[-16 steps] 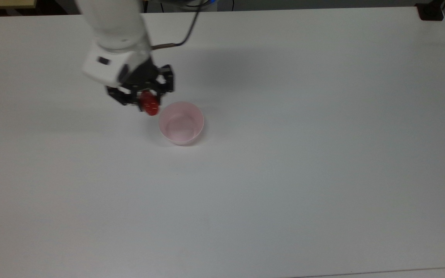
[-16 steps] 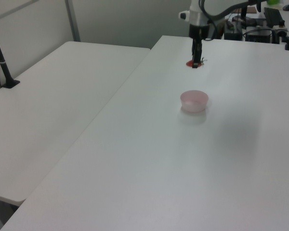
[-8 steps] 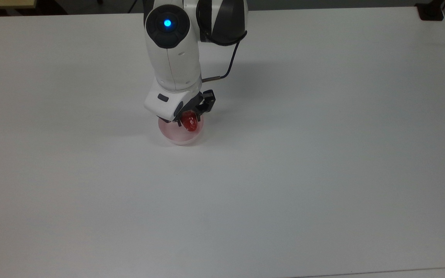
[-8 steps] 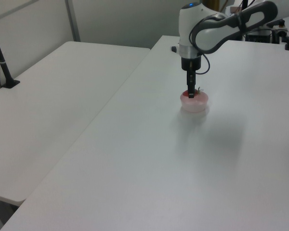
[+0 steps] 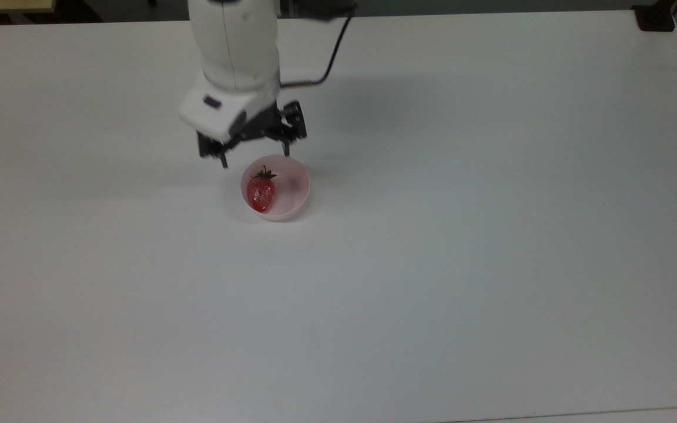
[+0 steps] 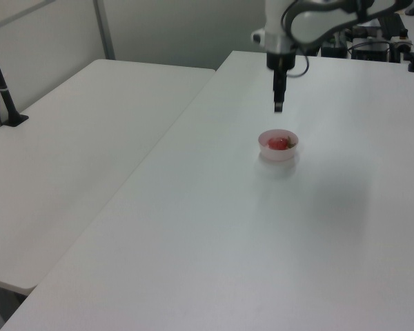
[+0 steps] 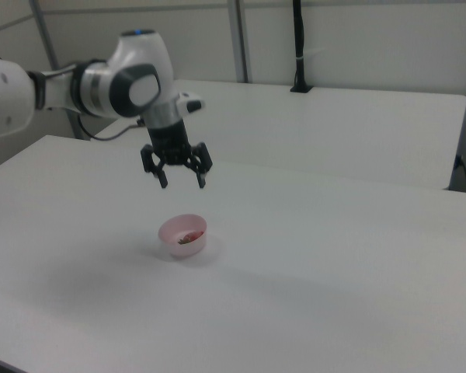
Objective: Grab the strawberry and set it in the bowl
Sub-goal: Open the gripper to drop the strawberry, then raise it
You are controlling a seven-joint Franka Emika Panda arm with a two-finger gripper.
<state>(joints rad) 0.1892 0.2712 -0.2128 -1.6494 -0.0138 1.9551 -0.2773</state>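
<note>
Lying inside the bowl, the strawberry rests against the wall at about nine o'clock in the top view, its green cap pointing toward twelve. It looks light, glossy and likely slippery, with a tapered body; if it ever needs lifting again, the broad middle just below the cap seems the surest place to pinch, gently, since a hard squeeze could make it slip out. The bowl looks thin and light, easy to nudge. The claw hangs released and empty above the bowl's twelve o'clock side, fingers spread wide in the right view. The white desk carries the bowl. The placing looks done.
</note>
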